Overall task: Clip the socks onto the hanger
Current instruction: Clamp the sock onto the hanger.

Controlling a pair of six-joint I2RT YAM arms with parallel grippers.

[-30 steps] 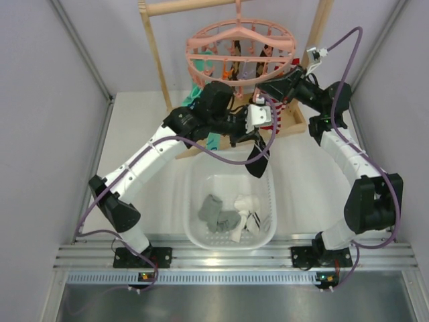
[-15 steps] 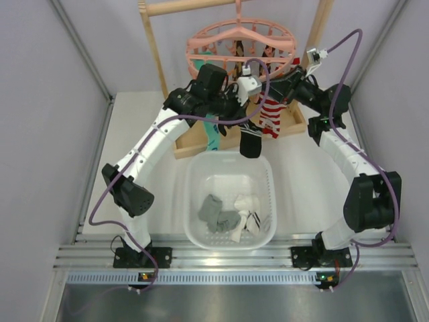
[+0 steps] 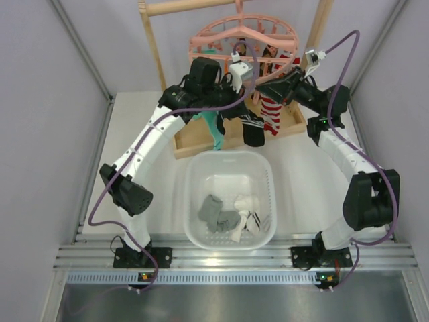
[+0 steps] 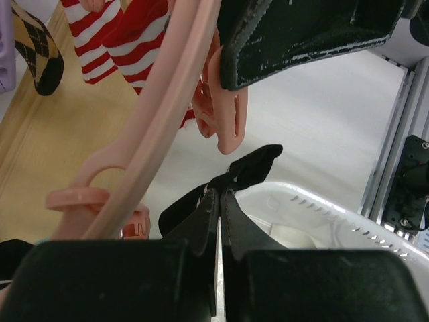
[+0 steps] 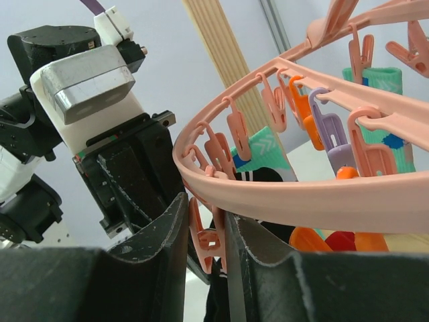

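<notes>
The pink round hanger (image 3: 241, 37) hangs from the wooden rack at the back. My left gripper (image 3: 241, 107) is shut on a black sock with white stripes (image 3: 253, 131), which dangles just below the hanger's front rim. In the left wrist view the jaws (image 4: 219, 194) pinch the sock (image 4: 249, 169) just under a pink clip peg (image 4: 228, 124) on the ring (image 4: 167, 100). My right gripper (image 3: 263, 90) is at the same rim. In the right wrist view it (image 5: 206, 228) is shut on a pink clip peg (image 5: 209, 240) under the ring (image 5: 301, 194).
A white basket (image 3: 193, 181) in front of the rack holds several grey, white and black socks (image 3: 218, 215). Red-and-white striped socks (image 3: 270, 111) and a teal sock (image 3: 213, 127) hang from the hanger. The wooden rack's post (image 3: 155, 54) and base stand behind.
My left arm has carried the black sock back from above the basket to the hanger's front rim. The right gripper has stayed at the rim.
</notes>
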